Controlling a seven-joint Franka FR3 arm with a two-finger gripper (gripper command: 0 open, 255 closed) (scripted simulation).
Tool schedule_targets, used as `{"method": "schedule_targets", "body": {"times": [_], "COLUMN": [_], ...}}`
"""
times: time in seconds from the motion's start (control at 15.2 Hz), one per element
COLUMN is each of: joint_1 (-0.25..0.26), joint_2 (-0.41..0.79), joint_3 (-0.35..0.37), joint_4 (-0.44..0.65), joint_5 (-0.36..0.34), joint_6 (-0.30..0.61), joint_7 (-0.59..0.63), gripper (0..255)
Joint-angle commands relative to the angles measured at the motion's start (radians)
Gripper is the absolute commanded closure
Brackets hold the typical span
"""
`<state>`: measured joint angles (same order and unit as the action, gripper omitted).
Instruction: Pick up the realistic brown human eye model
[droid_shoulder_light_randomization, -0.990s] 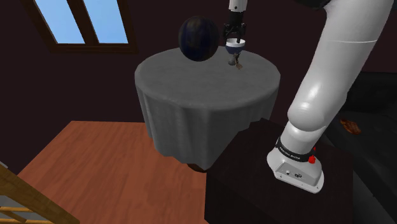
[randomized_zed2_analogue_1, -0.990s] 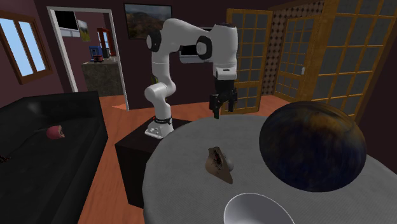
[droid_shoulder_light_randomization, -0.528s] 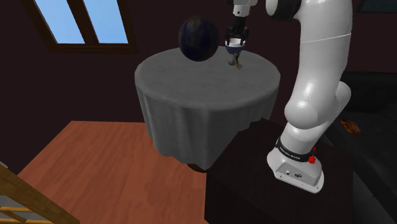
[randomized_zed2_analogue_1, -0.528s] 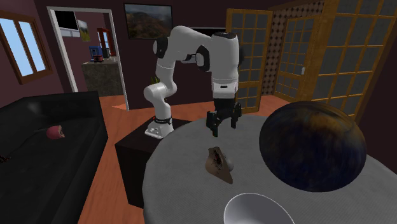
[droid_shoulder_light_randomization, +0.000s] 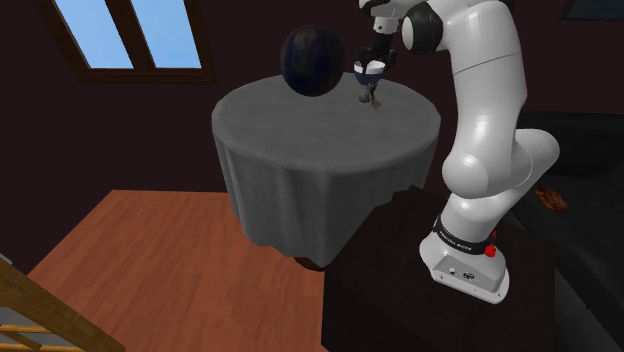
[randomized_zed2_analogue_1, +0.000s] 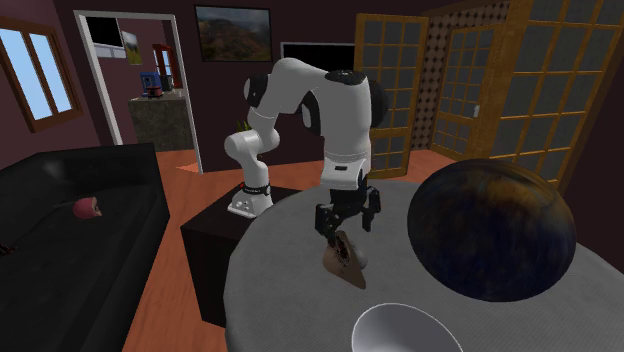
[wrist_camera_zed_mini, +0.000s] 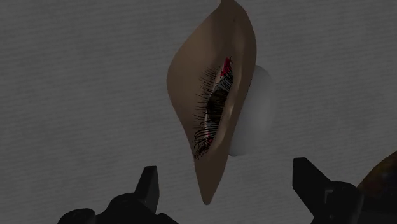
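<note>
We see the gripper (randomized_zed2_analogue_1: 348, 222), fingers spread apart, just above the brown eye model (randomized_zed2_analogue_1: 343, 260) on the grey tabletop (randomized_zed2_analogue_1: 280, 250), near a dark sphere (randomized_zed2_analogue_1: 490, 232) and a white bowl (randomized_zed2_analogue_1: 405, 328).

One round tabletop (droid_shoulder_light_randomization: 300, 130) carries three things, one of each kind: one brown eye model (randomized_zed2_analogue_1: 342, 256); one large dark sphere (randomized_zed2_analogue_1: 490, 232); one white bowl (randomized_zed2_analogue_1: 405, 328) at the tabletop's edge; above them is one white arm (droid_shoulder_light_randomization: 480, 110) with one pincer (randomized_zed2_analogue_1: 348, 222) and two black fingers (wrist_camera_zed_mini: 147, 186); beyond the tabletop, one black sofa (randomized_zed2_analogue_1: 80, 185) bears one small reddish object (randomized_zed2_analogue_1: 87, 208).
</note>
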<state>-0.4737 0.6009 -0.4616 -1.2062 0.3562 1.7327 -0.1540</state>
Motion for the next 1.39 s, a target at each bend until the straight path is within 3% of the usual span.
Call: {"method": "schedule_targets", "body": {"times": [0.0,0.4,0.46,1.06,1.32], "joint_1": [-0.002,0.006,0.006,0.006,-0.001], "joint_2": [0.009,0.014,0.015,0.014,0.009], "joint_3": [0.002,0.004,0.005,0.004,0.002], "joint_4": [-0.011,-0.065,-0.064,-0.065,-0.018], "joint_5": [0.005,0.010,0.011,0.010,0.006], "joint_6": [0.019,0.076,0.075,0.076,0.026], "joint_7": [-0.003,-0.014,-0.013,-0.014,-0.004], "gripper": [0,0,255,255,255]}}
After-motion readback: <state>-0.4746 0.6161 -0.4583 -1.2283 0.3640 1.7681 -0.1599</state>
